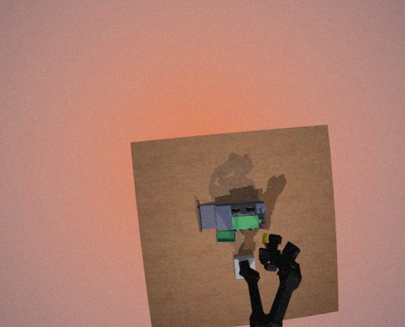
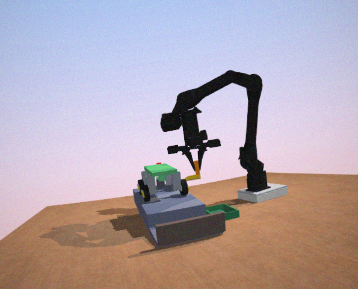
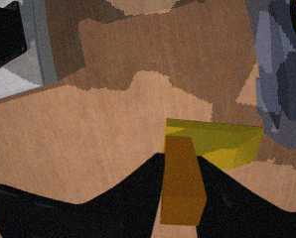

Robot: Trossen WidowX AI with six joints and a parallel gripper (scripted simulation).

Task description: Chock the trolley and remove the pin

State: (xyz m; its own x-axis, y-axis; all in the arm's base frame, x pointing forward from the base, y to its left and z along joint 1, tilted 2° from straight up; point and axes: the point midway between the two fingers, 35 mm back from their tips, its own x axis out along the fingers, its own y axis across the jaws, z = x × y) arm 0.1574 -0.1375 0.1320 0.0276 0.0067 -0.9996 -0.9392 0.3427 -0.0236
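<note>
My gripper [image 2: 197,169] [image 3: 177,163] is shut on the upright orange handle of the yellow chock [image 1: 265,238] [image 2: 193,177] [image 3: 224,143]. It holds the chock in the air beside the uphill part of the ramp [image 1: 207,216] [image 2: 172,208] [image 3: 293,135], on the robot's side. The chock's black base cannot be made out. The trolley with a green top [image 1: 245,222] [image 2: 160,168] stands on the ramp's upper part. The red head of the stop pin [image 1: 262,224] [image 2: 158,163] shows at the trolley's uphill end. The green tray [image 1: 226,240] [image 2: 234,214] stands beside the ramp, with nothing visible in it.
A brown end board [image 2: 189,229] stands across the ramp's low end. The arm's pale base block [image 1: 237,272] [image 2: 277,190] stands on the wooden table [image 1: 170,169] [image 2: 281,242], on the tray's side of the ramp. Arm shadows fall across the table.
</note>
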